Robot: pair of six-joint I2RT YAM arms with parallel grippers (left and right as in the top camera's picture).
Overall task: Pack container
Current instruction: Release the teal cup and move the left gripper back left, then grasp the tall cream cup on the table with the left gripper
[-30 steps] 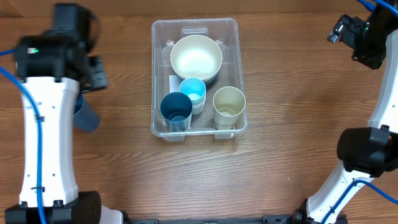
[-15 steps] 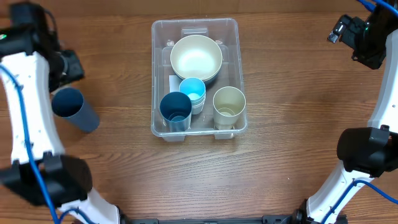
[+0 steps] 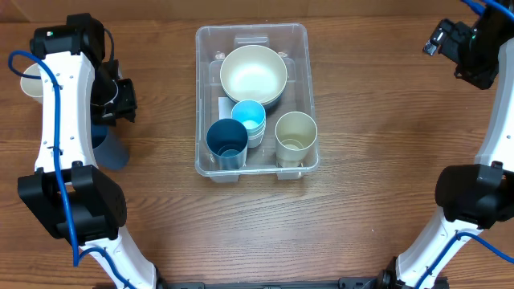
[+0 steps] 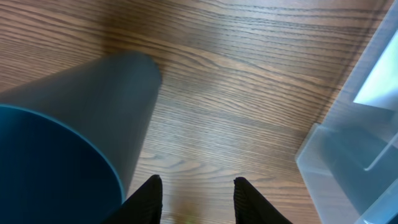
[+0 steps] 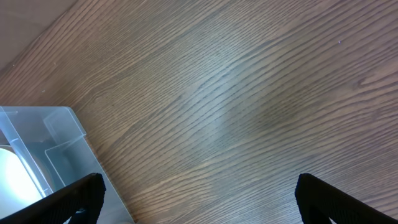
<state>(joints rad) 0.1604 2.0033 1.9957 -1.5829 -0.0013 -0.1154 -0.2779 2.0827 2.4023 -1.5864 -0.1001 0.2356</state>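
The container is a clear plastic bin in the middle of the table. It holds a cream bowl, a light blue cup, a dark blue cup and a beige cup. A blue-grey cup stands upright on the wood to the left of it, partly under my left arm. My left gripper is open just right of that cup, with only bare wood between its fingers. My right gripper is wide open over bare table, right of the container's corner.
A cream cup stands at the far left behind my left arm. The table's back edge runs along the top of the overhead view. The right arm's base sits at the right side.
My left arm swung out to the far left, then came back over the standing blue-grey cup, and its jaws have narrowed. The right arm has not moved.
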